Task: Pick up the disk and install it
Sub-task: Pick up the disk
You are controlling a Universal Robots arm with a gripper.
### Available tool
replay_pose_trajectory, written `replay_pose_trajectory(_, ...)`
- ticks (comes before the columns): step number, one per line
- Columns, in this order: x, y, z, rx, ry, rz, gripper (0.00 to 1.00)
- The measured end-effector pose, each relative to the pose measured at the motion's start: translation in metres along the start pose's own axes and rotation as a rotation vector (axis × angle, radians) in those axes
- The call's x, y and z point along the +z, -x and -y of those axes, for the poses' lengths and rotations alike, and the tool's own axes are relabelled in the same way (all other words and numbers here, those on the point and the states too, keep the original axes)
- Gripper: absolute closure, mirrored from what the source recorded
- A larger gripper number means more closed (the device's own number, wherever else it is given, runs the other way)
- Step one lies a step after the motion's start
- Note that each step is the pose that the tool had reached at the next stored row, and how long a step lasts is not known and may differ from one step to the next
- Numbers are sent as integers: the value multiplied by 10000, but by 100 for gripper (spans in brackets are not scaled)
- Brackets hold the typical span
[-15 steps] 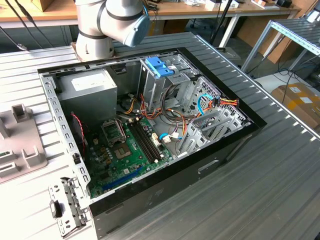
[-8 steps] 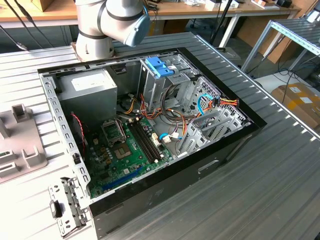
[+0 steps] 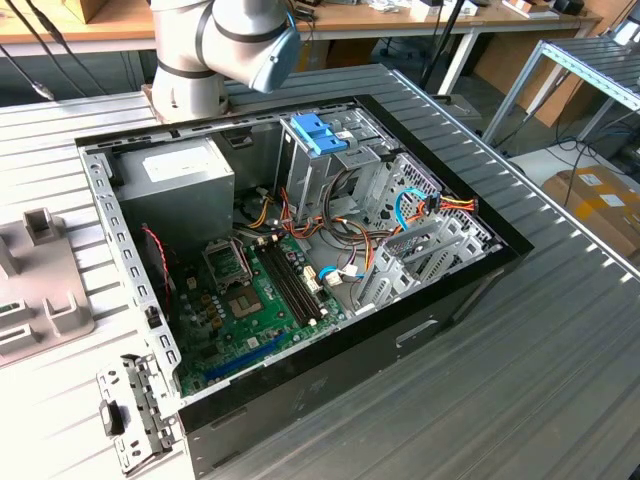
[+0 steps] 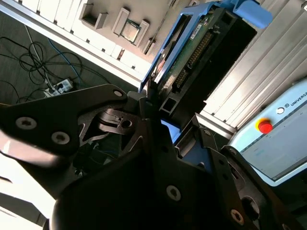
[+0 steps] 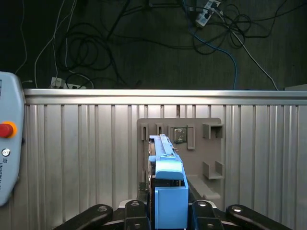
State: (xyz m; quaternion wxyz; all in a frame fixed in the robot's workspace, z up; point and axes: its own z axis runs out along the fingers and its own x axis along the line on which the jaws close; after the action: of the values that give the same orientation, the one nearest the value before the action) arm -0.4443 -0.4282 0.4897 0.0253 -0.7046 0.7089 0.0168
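Note:
The disk (image 5: 169,189), a grey drive in light-blue rails with a blue end tab, sits edge-on between my fingers (image 5: 135,214). My gripper (image 5: 168,213) is shut on it. It hangs above a grey fixture plate (image 5: 211,158) on the ribbed table. In the second wrist view the disk (image 4: 192,52) shows its circuit-board face and a blue rail, with the gripper (image 4: 165,112) clamped on one end. The open computer case (image 3: 400,330) lies in the middle of the table in the exterior view, with the arm's base (image 3: 215,50) behind it.
A tall metal drive cage with a blue latch piece (image 3: 318,132) stands at the back of the case. Cables and the green motherboard (image 3: 255,300) lie inside it. A control pendant with a red button (image 5: 6,129) rests on the table. A loose metal bracket (image 3: 135,412) lies near the case's front corner.

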Motion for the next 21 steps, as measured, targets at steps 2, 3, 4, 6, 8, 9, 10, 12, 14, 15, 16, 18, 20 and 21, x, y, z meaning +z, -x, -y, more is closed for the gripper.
replay_pose_trajectory(2,-3,-46,0,0,0,0,63)
replay_pose_trajectory(3,-3,-58,0,0,0,0,63)
replay_pose_trajectory(4,-4,-70,0,0,-1,0,63)
replay_pose_trajectory(6,-7,-104,1,0,1,0,63)
replay_pose_trajectory(8,-8,-140,1,0,-1,0,63)
replay_pose_trajectory(9,-9,-153,1,0,0,0,63)
replay_pose_trajectory(10,-10,-167,1,0,0,0,63)
replay_pose_trajectory(12,-11,-193,1,0,0,0,63)
replay_pose_trajectory(14,-13,-219,1,0,0,-1,63)
replay_pose_trajectory(15,-13,-231,1,0,-1,0,63)
replay_pose_trajectory(16,-14,-244,1,0,0,0,63)
replay_pose_trajectory(18,-16,-269,2,0,0,-1,63)
replay_pose_trajectory(20,-19,-314,2,0,1,0,63)
replay_pose_trajectory(21,-20,-325,2,0,0,0,63)
